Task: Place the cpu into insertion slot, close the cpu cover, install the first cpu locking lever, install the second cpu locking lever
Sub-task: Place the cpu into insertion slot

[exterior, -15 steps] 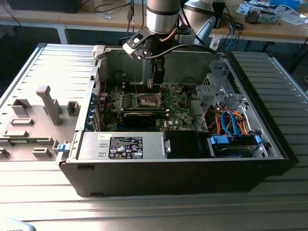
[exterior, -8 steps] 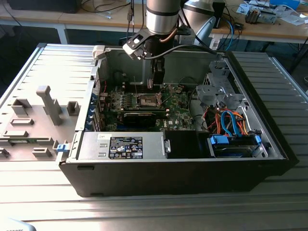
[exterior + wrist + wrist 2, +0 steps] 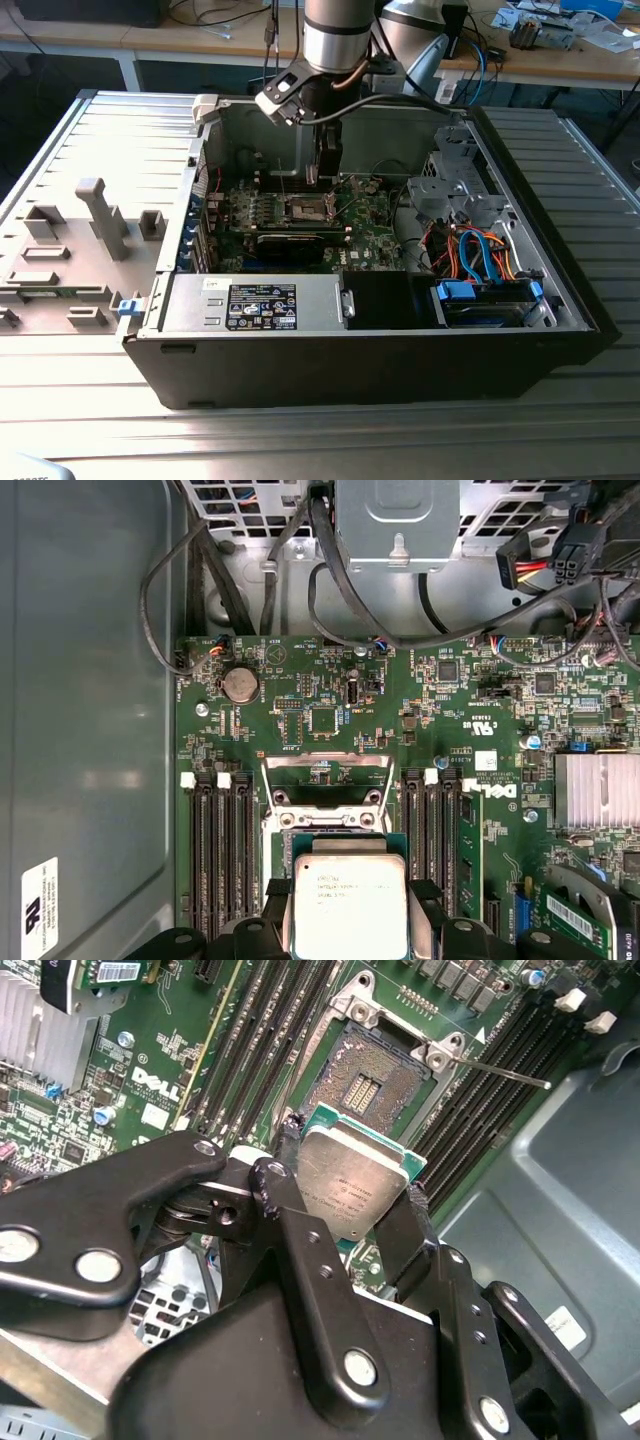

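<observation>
Black pincer (image 3: 352, 1165) clamps the cpu (image 3: 350, 1188) by two opposite edges, over the open insertion slot (image 3: 372, 1073). Light, stiff, likely fragile underneath: edges look the safest hold.

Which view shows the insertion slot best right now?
The second wrist view: the insertion slot lies open, dark centre exposed, beyond the held cpu. In the first wrist view the cpu hides most of it; in the exterior view it looks small.
</observation>
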### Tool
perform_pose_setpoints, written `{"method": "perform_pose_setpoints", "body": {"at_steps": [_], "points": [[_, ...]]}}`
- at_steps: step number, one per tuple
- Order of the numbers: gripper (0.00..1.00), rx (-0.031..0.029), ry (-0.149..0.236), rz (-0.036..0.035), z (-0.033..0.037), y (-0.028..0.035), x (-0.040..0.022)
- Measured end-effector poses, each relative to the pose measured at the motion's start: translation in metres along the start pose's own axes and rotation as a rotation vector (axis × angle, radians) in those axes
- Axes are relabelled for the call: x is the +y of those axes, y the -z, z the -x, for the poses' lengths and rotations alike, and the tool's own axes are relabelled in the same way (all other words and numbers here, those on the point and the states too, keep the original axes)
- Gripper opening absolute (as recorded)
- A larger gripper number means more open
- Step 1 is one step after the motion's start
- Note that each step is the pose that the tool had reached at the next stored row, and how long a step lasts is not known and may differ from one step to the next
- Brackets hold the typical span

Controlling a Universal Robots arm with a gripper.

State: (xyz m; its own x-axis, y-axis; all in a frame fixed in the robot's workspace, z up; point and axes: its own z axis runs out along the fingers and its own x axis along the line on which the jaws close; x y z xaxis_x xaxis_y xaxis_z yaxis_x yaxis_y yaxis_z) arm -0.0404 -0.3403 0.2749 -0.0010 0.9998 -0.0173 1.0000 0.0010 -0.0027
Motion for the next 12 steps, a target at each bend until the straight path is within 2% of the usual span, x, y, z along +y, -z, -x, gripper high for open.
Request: {"method": "perform_pose_setpoints", "body": {"at_steps": [12], "points": [[0.54, -0.0003, 0.000, 0.0000, 0.0000, -0.0027, 0.0000]]}}
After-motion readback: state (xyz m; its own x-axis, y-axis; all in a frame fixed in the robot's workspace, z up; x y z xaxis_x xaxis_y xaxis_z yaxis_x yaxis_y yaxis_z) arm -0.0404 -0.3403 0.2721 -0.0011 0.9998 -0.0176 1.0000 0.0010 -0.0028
